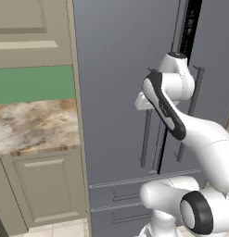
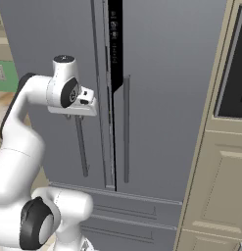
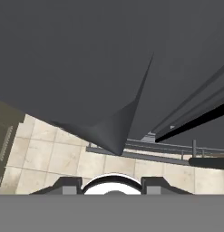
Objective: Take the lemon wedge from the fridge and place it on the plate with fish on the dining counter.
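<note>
fridge [image 2: 161, 98]: matt grey, smooth like brushed metal, ahead of me
handles [image 2: 126, 130]: dark bars, dull sheen
counter slab [image 1: 34, 125], left of frame: marbled stone, polished
cabinet fronts [image 1: 41, 185]: beige, matt paint
floor [image 3: 54, 156]: pale tiles

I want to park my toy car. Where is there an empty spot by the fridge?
The marbled counter left of the fridge looks bare, under the green wall. The tiled floor below is open too. It's crowded at the door handles, where the gripper hangs.
</note>
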{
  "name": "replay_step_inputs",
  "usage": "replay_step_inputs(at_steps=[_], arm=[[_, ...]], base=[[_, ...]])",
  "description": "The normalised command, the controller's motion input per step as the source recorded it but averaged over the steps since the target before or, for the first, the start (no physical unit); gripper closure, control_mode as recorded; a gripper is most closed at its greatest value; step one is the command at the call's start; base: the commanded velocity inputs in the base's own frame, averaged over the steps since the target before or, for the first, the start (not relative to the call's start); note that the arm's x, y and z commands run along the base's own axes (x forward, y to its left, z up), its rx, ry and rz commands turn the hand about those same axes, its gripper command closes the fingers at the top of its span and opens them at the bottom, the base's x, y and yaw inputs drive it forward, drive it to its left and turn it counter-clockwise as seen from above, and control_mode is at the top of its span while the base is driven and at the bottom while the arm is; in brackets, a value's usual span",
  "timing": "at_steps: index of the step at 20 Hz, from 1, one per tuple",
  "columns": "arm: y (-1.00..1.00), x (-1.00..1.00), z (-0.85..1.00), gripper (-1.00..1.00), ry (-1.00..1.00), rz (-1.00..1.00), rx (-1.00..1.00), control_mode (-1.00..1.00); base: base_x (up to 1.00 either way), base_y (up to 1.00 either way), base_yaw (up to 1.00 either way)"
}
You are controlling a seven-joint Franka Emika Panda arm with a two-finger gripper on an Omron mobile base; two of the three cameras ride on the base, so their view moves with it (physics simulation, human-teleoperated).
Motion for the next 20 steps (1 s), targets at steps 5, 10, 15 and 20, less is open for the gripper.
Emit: replay_step_inputs(at_steps=[5, 10, 15, 20], arm=[[0.0, 0.0, 0.0, -1.0, -0.01, 0.0, 0.0, -1.0], [0.0, 0.0, 0.0, -1.0, 0.0, 0.0, 0.0, -1.0], [0.0, 0.0, 0.0, -1.0, 0.01, 0.0, 0.0, -1.0], [-0.15, 0.0, -0.05, -1.0, 0.0, 0.0, 0.0, -1.0]], base=[[0.0, 0.0, 0.0], [0.0, 0.0, 0.0], [0.0, 0.0, 0.0], [0.0, 0.0, 0.0]])
